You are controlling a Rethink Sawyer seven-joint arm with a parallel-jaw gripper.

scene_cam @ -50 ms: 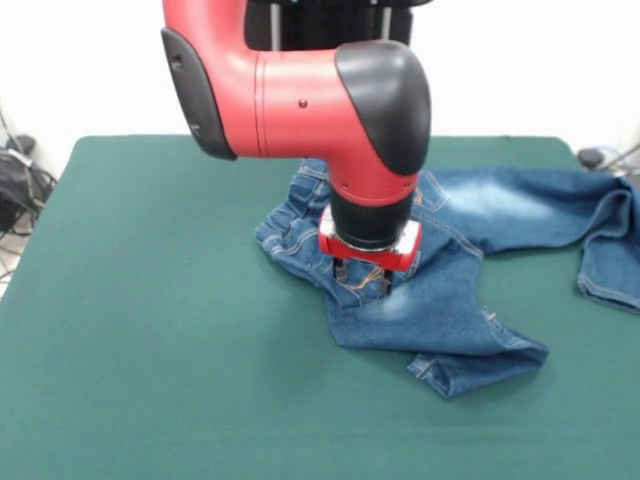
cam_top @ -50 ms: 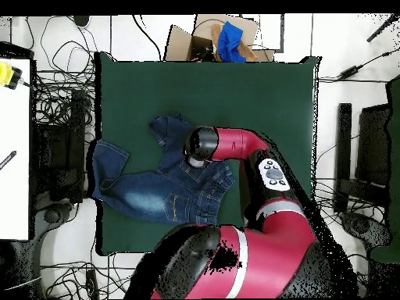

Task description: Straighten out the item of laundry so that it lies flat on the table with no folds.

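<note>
The pincer (scene_cam @ -50 ms: 361,279) is down on the jeans (scene_cam @ -50 ms: 450,290), its dark fingers (scene_cam @ -50 ms: 340,272) pressed into the denim just below the gathered waistband; whether they actually pinch cloth or merely press on it, I cannot tell from here. The front view shows those fingertips under the red collar; from overhead the arm's black and red wrist (cam_top @ -50 ms: 205,145) covers them completely.

The jeans lie crumpled on the green tabletop (scene_cam @ -50 ms: 150,330), toward its right side in the front view. One leg is folded short and points at the near edge, its hem doubled under. The other leg runs off rightward, and its end bends back down near the tabletop's edge. The overhead view makes plain that this longer leg reaches to the tabletop's side.

The overhead view shows more of the surroundings: cables all around, and a cardboard box (cam_top @ -50 ms: 183,43) beyond the tabletop's far edge with a blue cloth (cam_top @ -50 ms: 230,41) bunched in it.
</note>
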